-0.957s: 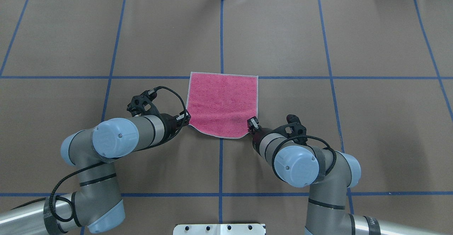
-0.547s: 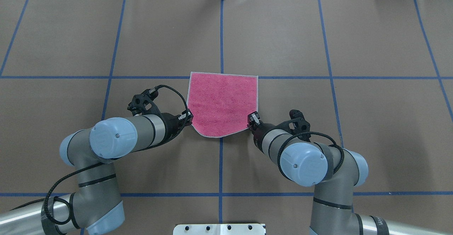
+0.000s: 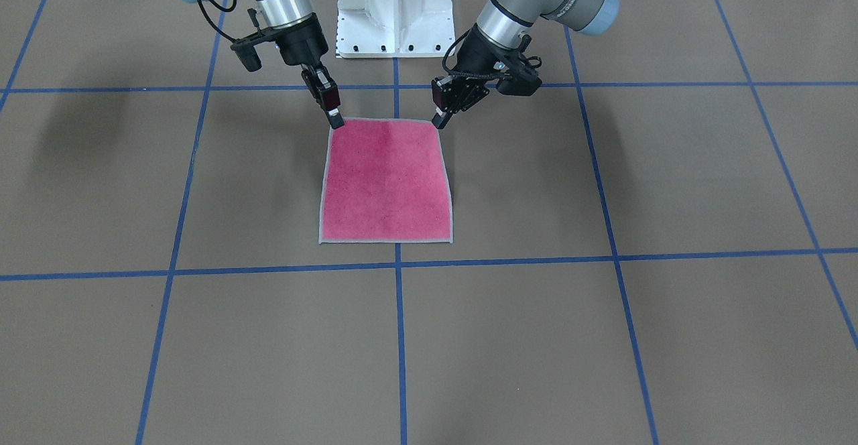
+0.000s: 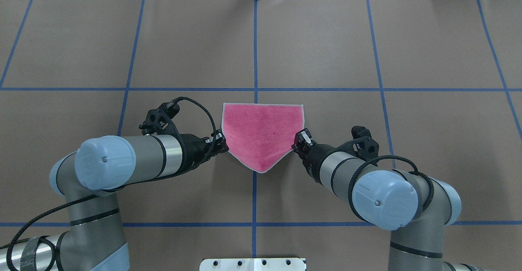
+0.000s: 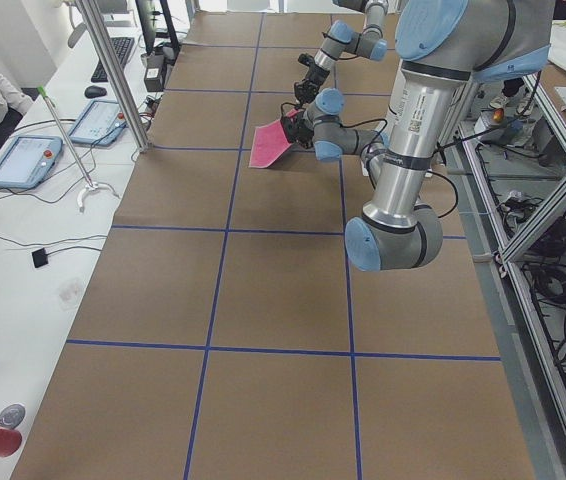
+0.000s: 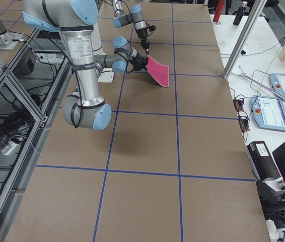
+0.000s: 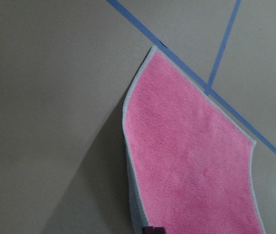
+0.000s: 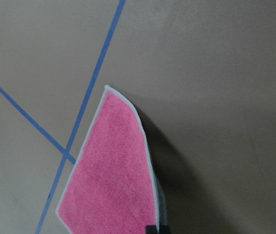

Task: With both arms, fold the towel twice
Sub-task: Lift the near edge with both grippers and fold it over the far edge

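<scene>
Towel spans gap btw both grippers, pink face up. Far edge lies on table ahead of fingertips. Near edge held off table, drooping to V-point midway btw them in overhead view. L gripper: fingers clamped on towel's near-left corner, right at tip. R gripper: likewise pinched tight on near-right corner. Wrist views: grey edging, shadow beneath.

The left arm and right arm are silver-grey tubes with pale blue joint caps and braided black cables.
</scene>
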